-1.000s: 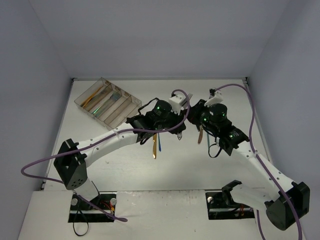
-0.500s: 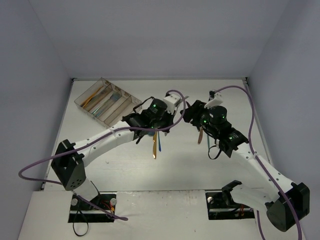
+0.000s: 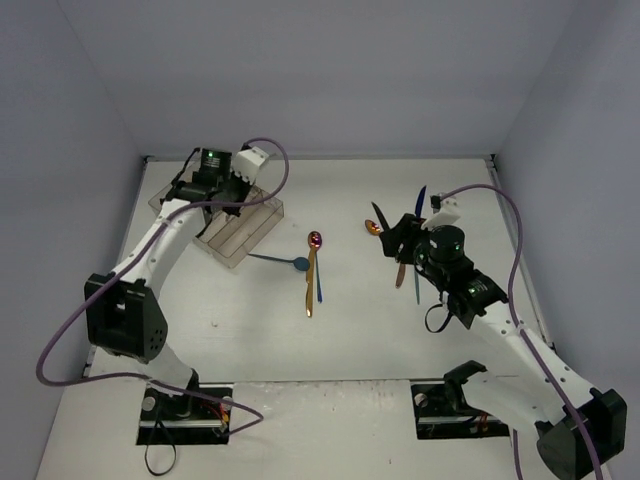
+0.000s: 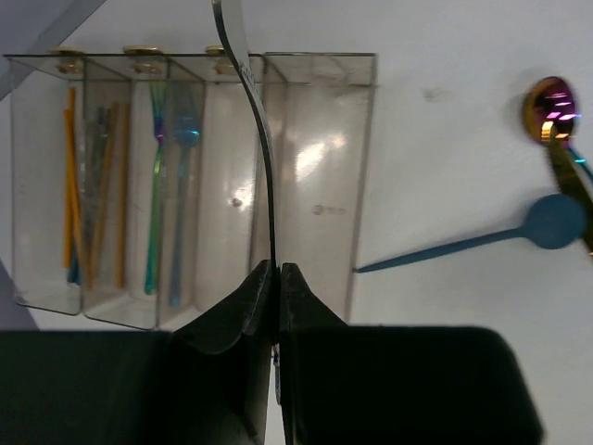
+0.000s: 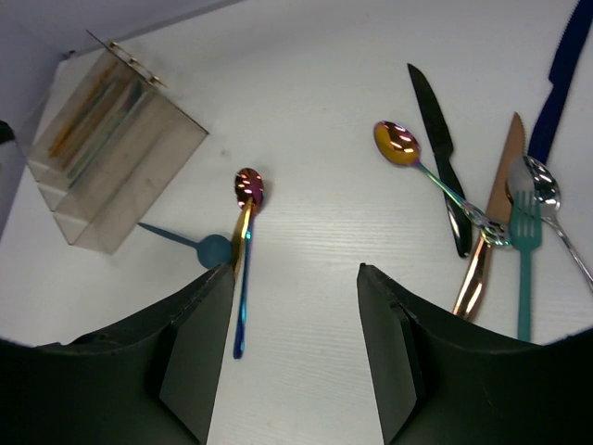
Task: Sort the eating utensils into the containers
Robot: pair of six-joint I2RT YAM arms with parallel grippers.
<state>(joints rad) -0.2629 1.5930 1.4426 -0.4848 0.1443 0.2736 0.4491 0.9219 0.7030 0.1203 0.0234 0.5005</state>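
Note:
My left gripper [image 4: 276,269] is shut on a thin dark metal utensil [image 4: 262,158], seen edge-on, and holds it over the clear tray [image 4: 320,199] at the back left [image 3: 248,235]. Gold chopsticks [image 4: 69,185] and iridescent forks [image 4: 167,195] lie in the tray's left compartments. My right gripper [image 5: 295,273] hangs open above bare table with nothing between its fingers. A blue spoon [image 5: 215,248], an iridescent spoon [image 5: 248,185] and a thin blue utensil [image 5: 241,311] lie left of it. A black knife [image 5: 435,139], rainbow spoon [image 5: 398,144], copper knife [image 5: 491,218], teal fork [image 5: 525,250] and silver spoon [image 5: 542,185] lie right.
A dark blue knife [image 5: 565,65] lies at the far right of the pile. The blue spoon's handle [image 4: 435,250] points at the tray's right wall. Grey walls close the table at the back and sides.
My left arm has swung from the table's middle to the tray at the back left, carrying the utensil. My right gripper has opened, and the utensils under the arms now show.

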